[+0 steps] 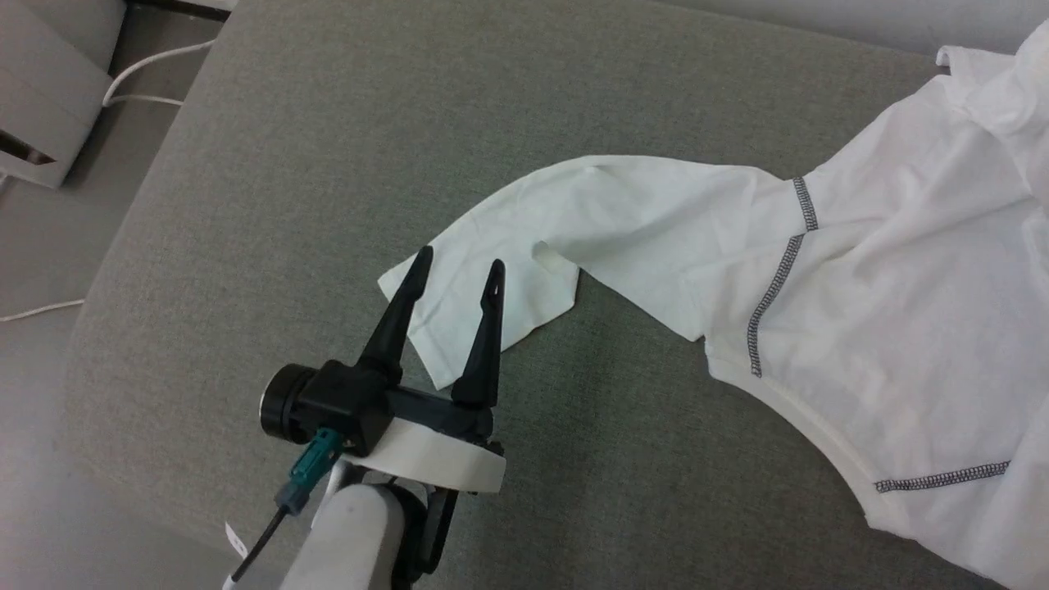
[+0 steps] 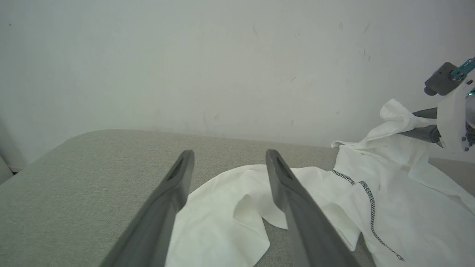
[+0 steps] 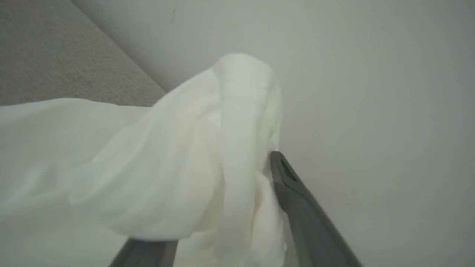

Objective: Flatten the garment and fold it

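The white garment (image 1: pixel 885 311) lies on the grey fabric surface (image 1: pixel 328 164), its body at the right with dark zigzag stitching, and one long sleeve stretches left. My left gripper (image 1: pixel 460 260) hovers open over that sleeve's cuff, which shows between its fingers (image 2: pixel 230 154). A bunched corner of the garment (image 2: pixel 393 115) is lifted off the surface at the far right and drapes over my right gripper (image 2: pixel 412 124). In the right wrist view the garment (image 3: pixel 148 167) covers one finger, while the other finger (image 3: pixel 293 193) stands clear and well apart: the jaws are open.
The grey surface's rounded left edge (image 1: pixel 106 287) drops to a floor with white cables (image 1: pixel 147 78) and a grey box (image 1: pixel 41 106). A pale wall (image 2: pixel 222 55) rises behind the surface. Bare surface lies left of and in front of the sleeve.
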Motion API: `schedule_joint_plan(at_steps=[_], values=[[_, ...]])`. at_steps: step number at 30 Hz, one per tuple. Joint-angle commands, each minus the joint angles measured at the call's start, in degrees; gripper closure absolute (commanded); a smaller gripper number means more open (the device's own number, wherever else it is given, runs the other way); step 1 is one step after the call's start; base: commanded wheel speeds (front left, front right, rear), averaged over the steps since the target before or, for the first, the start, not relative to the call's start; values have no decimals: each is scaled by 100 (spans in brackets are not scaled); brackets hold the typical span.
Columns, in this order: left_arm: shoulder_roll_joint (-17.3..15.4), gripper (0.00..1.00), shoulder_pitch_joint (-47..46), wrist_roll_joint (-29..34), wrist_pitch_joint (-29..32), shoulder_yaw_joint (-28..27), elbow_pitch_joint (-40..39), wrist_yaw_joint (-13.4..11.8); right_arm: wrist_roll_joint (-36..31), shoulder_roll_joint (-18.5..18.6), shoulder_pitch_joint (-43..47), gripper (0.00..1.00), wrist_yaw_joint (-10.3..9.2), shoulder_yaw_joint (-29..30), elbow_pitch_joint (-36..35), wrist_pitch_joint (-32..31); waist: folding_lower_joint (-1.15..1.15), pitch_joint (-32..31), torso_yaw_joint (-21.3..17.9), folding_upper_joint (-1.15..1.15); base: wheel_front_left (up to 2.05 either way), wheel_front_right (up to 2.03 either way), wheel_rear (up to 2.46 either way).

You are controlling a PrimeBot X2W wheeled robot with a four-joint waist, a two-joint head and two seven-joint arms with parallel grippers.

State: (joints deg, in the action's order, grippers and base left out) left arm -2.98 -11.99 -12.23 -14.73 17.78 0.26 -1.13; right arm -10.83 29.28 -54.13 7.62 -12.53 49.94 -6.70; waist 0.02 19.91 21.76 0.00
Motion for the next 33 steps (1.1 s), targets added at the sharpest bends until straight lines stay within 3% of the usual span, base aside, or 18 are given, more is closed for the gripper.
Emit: schedule_joint_plan(at_steps=[1, 6, 14, 22, 27, 33], values=[[10, 0, -87, -42, -27, 24, 22, -30, -50, -61, -136, 0, -13, 48, 201, 97, -2, 9, 14, 0, 0, 0, 0], [10, 0, -49, 15, -27, -1, 89, 2, -92, -251, -256, 0, -13, 141, 577, 347, -2, -212, -210, 0, 0, 0, 0], [10, 0, 196, 177, -27, -246, 217, 152, 233, -741, -270, 0, -13, 415, 870, 1092, -2, -892, -942, 0, 0, 0, 0], [10, 0, 520, 253, -27, -575, 170, 230, 1187, -989, 484, 0, -13, 599, 408, 1517, -2, -1375, -1585, 0, 0, 0, 0], [10, 0, 738, 302, -27, -741, 133, 300, 1906, -896, 1338, 0, -13, 785, -456, 963, -2, -1464, -1866, 0, 0, 0, 0], [10, 0, 843, 312, -27, -793, 99, 337, 2162, -679, 2497, 0, -13, 1395, -1497, -806, -2, -1399, -2031, 0, 0, 0, 0]])
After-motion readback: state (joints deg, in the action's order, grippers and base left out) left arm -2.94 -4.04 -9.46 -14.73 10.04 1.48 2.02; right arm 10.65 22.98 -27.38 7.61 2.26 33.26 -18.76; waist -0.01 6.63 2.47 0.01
